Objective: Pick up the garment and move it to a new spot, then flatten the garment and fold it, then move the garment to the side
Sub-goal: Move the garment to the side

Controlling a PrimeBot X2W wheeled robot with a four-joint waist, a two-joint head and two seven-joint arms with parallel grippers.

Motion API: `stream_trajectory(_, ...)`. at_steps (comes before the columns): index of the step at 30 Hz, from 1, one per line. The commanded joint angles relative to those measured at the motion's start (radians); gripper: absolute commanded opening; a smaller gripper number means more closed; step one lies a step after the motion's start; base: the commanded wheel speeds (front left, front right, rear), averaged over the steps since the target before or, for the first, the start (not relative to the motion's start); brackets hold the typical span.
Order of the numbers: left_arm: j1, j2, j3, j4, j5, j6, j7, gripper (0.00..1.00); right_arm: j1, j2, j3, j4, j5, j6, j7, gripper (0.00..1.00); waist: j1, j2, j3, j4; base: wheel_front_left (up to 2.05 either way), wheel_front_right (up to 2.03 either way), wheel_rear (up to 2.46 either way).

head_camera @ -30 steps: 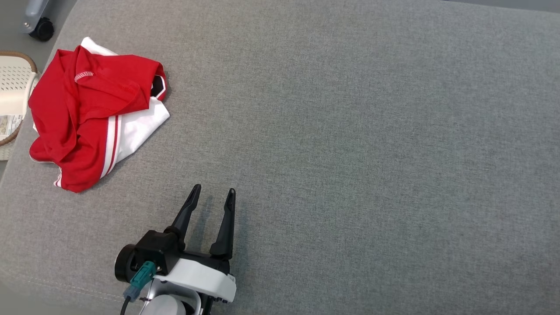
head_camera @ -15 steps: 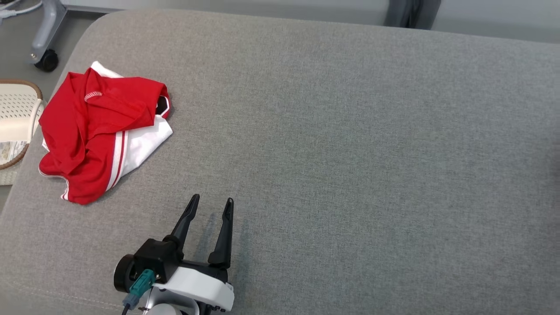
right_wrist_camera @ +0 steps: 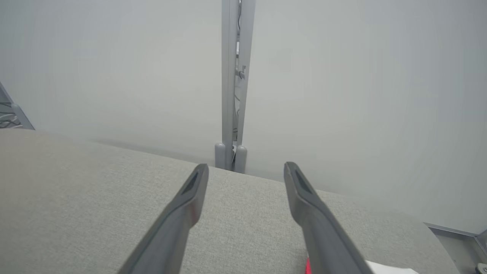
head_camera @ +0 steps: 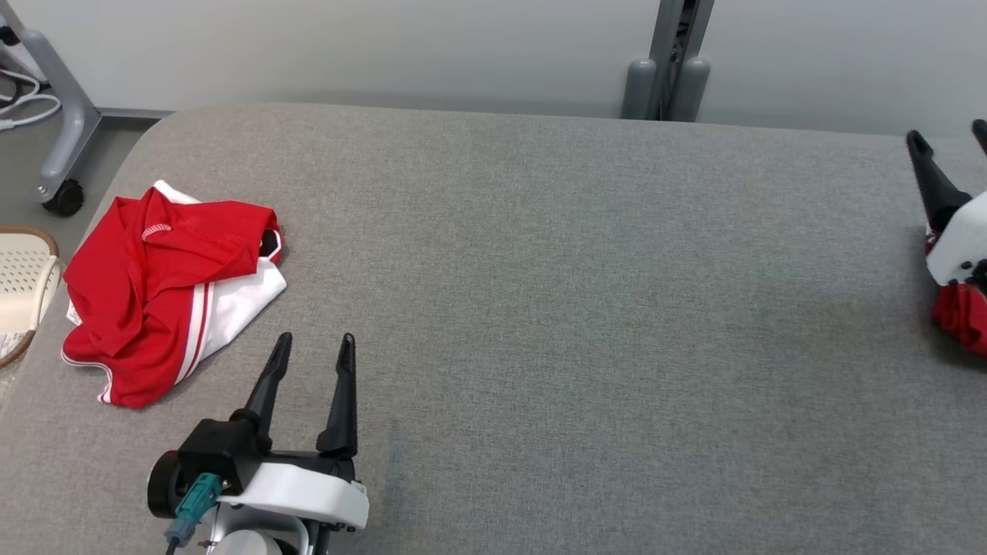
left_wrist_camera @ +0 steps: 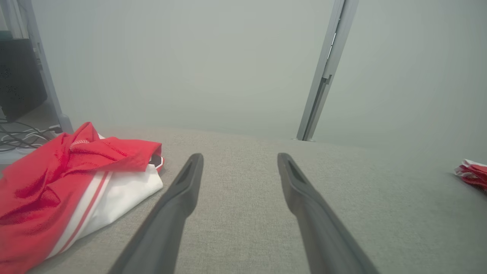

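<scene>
Near left edge — garment [head_camera: 166,289] (crumpled) | left gripper [head_camera: 315,339], right gripper [head_camera: 947,131] spread | grey surface [head_camera: 578,308] between

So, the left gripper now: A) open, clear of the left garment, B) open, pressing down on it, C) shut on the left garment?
A: the left gripper has its fingers apart over the bare cushion, with the left garment lying to its left, untouched.
</scene>
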Motion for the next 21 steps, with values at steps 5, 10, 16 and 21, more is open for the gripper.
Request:
stream_trajectory(5,0.001,0.004,0.056,-0.012,0.015,-0.003,0.0,1.0,0.135,0.048,-0.261,-0.196,-0.11,0.0,-0.008,1.0,0.0,-0.0001,-0.031,-0.029,0.0,0.0,0.0)
stream_trajectory(10,0.016,0.004,0.085,-0.007,0.025,-0.012,0.0,1.0,0.387,0.171,-0.565,-0.392,-0.32,0.0,-0.008,1.0,0.0,-0.0001,-0.049,-0.051,0.0,0.0,0.0)
stream_trajectory(16,0.035,0.004,0.106,-0.009,0.027,-0.014,0.0,1.0,0.626,0.324,-0.774,-0.566,-0.501,0.0,-0.008,1.0,0.0,-0.0001,-0.064,-0.076,0.0,0.0,0.0)
stream_trajectory(21,0.058,0.005,0.121,0.0,0.026,-0.018,0.0,1.0,0.803,0.449,-0.916,-0.707,-0.618,0.0,-0.008,1.0,0.0,-0.0001,-0.08,-0.094,0.0,0.0,0.0)
